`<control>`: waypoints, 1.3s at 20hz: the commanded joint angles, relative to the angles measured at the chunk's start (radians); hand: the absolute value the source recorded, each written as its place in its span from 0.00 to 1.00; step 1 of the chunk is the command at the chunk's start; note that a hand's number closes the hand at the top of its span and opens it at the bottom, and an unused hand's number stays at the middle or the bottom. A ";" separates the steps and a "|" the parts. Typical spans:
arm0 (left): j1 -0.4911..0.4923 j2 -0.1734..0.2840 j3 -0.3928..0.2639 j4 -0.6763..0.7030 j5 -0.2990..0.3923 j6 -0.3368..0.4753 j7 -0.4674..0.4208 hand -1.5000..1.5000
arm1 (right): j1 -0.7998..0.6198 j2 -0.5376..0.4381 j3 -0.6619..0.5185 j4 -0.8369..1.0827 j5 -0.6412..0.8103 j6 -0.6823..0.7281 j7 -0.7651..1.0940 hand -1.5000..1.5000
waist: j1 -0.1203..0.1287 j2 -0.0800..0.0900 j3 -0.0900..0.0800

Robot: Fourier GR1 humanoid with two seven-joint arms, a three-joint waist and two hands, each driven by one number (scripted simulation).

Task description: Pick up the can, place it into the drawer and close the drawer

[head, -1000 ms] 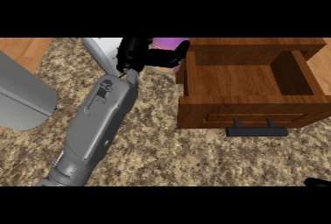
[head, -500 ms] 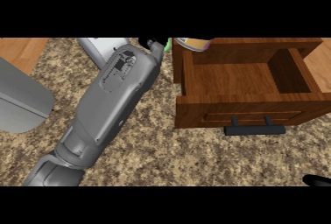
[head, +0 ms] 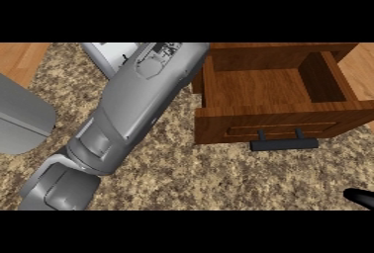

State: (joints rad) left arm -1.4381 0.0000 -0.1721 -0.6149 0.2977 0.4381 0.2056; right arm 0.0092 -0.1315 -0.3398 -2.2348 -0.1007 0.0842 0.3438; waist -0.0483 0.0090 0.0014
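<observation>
One grey forearm point(head: 135, 111) slants across the speckled counter point(head: 219, 173) beside the open wooden drawer point(head: 274, 91) (nothing visible inside); its hand and the can are out of view. Right hand point(head: 359, 196): only a tip shows, so its fingers can't be read.

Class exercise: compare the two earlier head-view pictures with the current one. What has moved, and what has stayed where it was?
The grey left forearm has swung further up; its black hand and the can it carried, both visible earlier near the drawer's left corner, are now beyond the top edge. The open wooden drawer, its black handle and the speckled countertop are unchanged. The right hand's black fingers stay at the lower right corner.
</observation>
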 commanded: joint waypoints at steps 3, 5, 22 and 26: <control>-0.097 0.000 -0.041 0.160 0.068 0.022 -0.038 1.00 | 0.017 0.024 0.046 -0.032 0.022 0.001 0.002 0.00 | -0.027 0.007 0.001; -0.137 0.000 -0.070 0.180 0.087 0.048 -0.028 1.00 | -0.018 0.002 0.021 -0.017 -0.003 -0.002 0.012 0.00 | -0.032 0.008 0.001; -0.168 0.000 -0.141 0.309 0.180 0.208 -0.163 0.00 | -0.088 -0.057 0.077 0.007 0.106 0.015 -0.008 0.00 | -0.056 0.021 0.002; -0.157 0.000 -0.145 0.296 0.227 0.209 -0.162 0.00 | -0.134 -0.105 0.125 -0.018 0.163 0.040 0.004 0.00 | -0.055 0.018 0.001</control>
State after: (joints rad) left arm -1.6034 0.0000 -0.3069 -0.3136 0.4942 0.6370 0.0543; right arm -0.0987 -0.2064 -0.2553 -2.2382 0.0032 0.1083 0.3539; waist -0.1070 0.0292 0.0033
